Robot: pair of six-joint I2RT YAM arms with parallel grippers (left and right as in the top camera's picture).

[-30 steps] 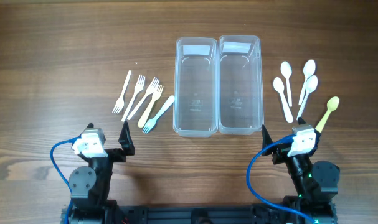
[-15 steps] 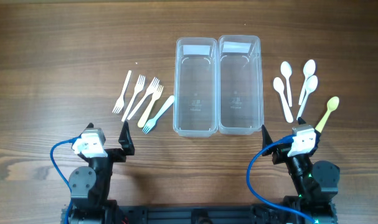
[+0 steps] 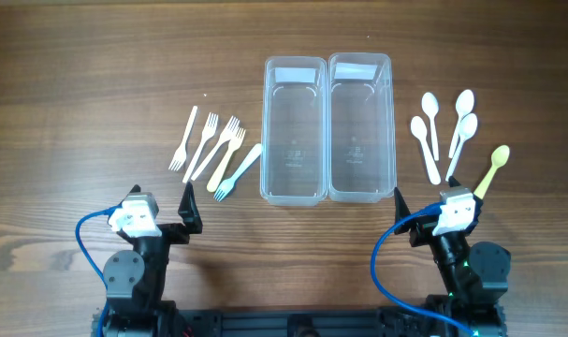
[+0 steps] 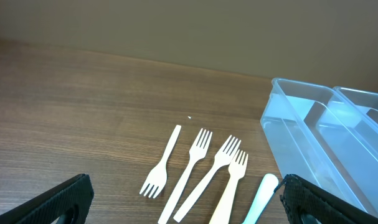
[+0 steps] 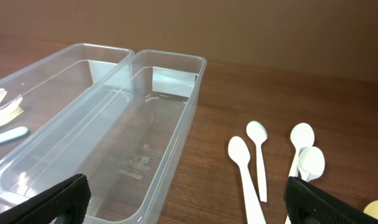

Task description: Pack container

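Plastic forks point(image 3: 211, 148), light, thin and slippery, lie at nine o'clock of the two clear containers point(image 3: 295, 61), spoons point(image 3: 447, 131) at three, likely best pinched mid-handle, while left gripper point(image 4: 185, 205) and right gripper point(image 5: 189, 202) sit at six, jaws spread wide, holding nothing.

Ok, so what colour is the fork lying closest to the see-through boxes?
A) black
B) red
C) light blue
C: the fork nearest the left clear box is pale blue, as both the overhead and left wrist views show.
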